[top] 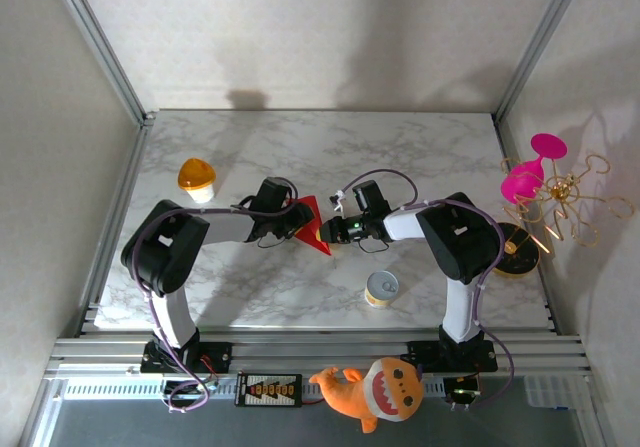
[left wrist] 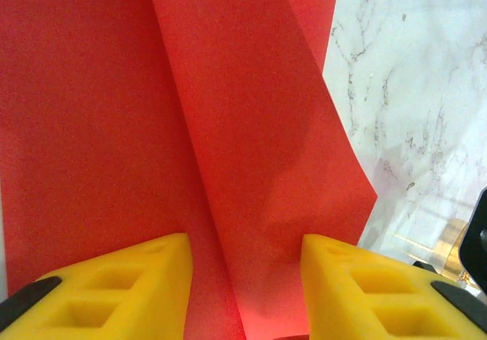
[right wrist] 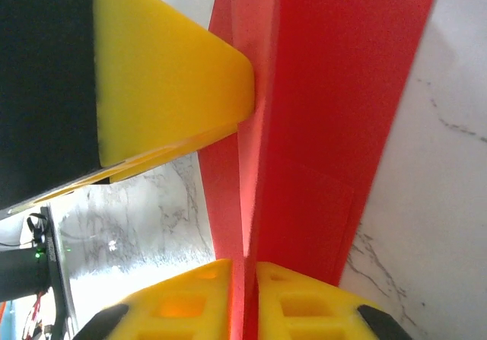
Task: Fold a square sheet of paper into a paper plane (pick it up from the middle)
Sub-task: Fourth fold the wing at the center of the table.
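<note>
Red paper plane [right wrist: 319, 127] edge, R hand [right wrist: 243, 268]

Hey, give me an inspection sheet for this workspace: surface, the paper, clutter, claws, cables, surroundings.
Surface: marble table, no spills seen.
Job's things: red paper, folded to a point, between the two claws.
Clutter: orange-topped cup, yellow tin, pink goblet, gold wire stand, shark plush at the near edge.
Claws: left claw open, fingers either side of a fold in the paper; right claw shut on the paper's crease.
Cables: purple cables run along both arms.
Surroundings: aluminium frame, pale walls.
</note>
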